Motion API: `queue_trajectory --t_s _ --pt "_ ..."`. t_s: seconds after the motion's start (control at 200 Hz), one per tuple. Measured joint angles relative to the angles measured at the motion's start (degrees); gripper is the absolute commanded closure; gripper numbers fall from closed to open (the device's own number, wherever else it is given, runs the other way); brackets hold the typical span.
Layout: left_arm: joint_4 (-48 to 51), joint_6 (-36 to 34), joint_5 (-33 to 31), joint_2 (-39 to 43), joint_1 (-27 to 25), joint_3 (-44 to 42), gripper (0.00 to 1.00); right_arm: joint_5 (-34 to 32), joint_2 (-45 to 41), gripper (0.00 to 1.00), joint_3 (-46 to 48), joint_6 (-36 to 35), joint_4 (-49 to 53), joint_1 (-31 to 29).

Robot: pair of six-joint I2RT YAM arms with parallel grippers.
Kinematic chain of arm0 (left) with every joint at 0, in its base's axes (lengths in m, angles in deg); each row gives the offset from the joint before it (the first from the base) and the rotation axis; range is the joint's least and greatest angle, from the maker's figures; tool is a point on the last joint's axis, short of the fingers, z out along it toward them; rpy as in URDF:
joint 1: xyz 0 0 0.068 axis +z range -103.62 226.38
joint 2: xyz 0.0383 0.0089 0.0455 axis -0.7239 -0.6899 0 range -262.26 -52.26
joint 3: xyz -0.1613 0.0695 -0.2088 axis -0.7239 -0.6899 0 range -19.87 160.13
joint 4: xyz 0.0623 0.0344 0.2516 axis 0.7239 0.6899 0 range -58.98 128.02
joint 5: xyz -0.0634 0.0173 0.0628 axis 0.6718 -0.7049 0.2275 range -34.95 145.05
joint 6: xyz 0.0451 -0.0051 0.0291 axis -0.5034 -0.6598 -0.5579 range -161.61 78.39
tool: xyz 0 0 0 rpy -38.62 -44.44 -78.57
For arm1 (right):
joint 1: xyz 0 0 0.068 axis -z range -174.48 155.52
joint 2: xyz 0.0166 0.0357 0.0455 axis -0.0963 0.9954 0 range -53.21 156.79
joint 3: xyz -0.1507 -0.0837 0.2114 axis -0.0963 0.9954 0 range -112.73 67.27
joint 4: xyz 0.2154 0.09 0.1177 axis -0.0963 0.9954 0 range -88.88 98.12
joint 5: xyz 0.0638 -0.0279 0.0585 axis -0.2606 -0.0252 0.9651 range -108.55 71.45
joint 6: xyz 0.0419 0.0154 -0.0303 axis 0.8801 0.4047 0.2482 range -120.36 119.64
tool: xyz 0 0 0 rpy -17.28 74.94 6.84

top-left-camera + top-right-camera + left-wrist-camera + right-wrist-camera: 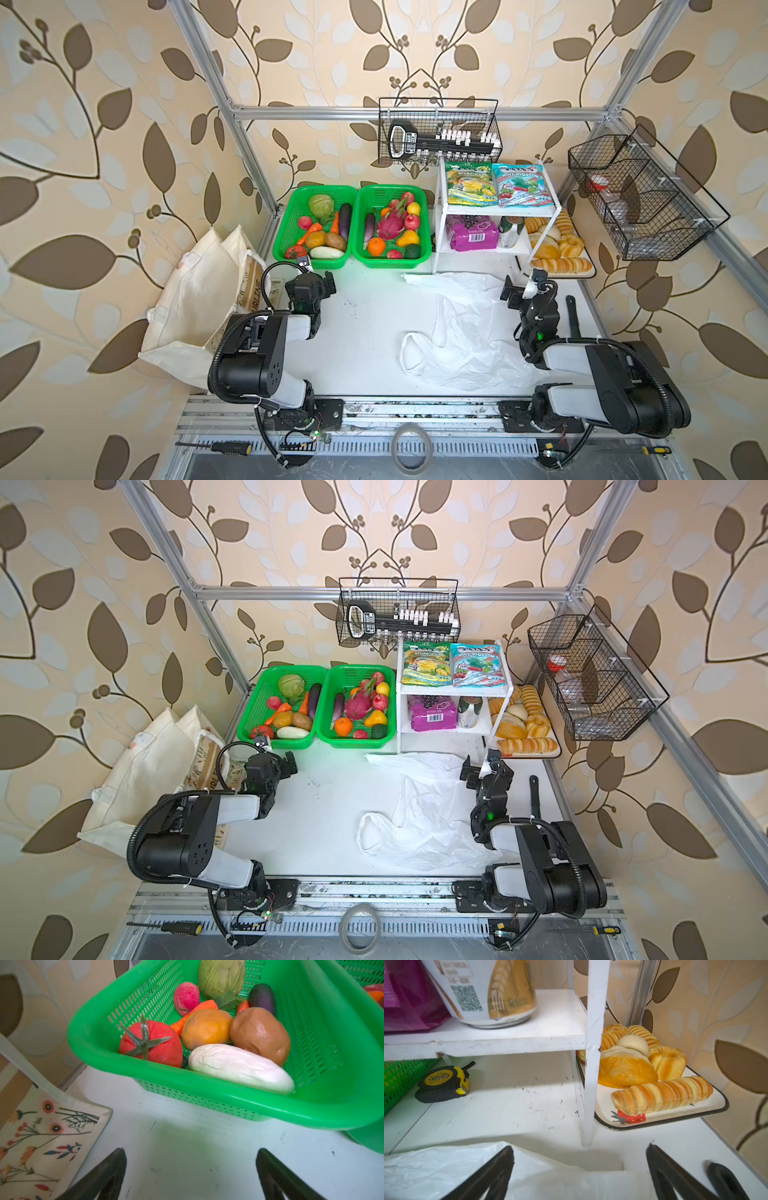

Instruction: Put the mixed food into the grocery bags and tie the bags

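Observation:
On the white shelf's top lies the blue snack pouch point(523, 185); below it sit the purple packet point(471, 235) and the small green can point(510, 232). The right-hand green basket holds the pink dragon fruit point(390, 222), a red apple point(412, 221) and the yellow-orange pear-shaped fruit point(408, 239). The cream cloth tote point(195, 299) slumps at the table's left edge. The white plastic bag point(465, 332) lies flat right of centre. My left gripper point(311, 279) point(191, 1159) is open and empty, short of the left basket. My right gripper point(524, 282) point(580, 1157) is open over the plastic bag's far edge point(446, 1165).
The left green basket point(207, 1088) holds toy vegetables. A tray of bread point(664, 1120) stands right of the shelf post point(591, 1084). A tape measure point(443, 1084) lies under the shelf. A green-yellow pouch point(469, 185) lies on the shelf top. Wire baskets point(640, 199) hang on the frame.

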Motion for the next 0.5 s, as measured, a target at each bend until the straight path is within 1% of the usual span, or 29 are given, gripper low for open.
queue_trajectory --t_s 0.36,0.5 --pt "0.0 0.0 0.0 0.0 0.0 0.0 0.01 0.0 0.0 0.00 0.0 0.0 0.0 0.0" --pt "0.1 0.0 0.0 -0.3 0.0 0.0 0.01 1.2 0.0 0.00 0.0 0.0 0.2 0.7"
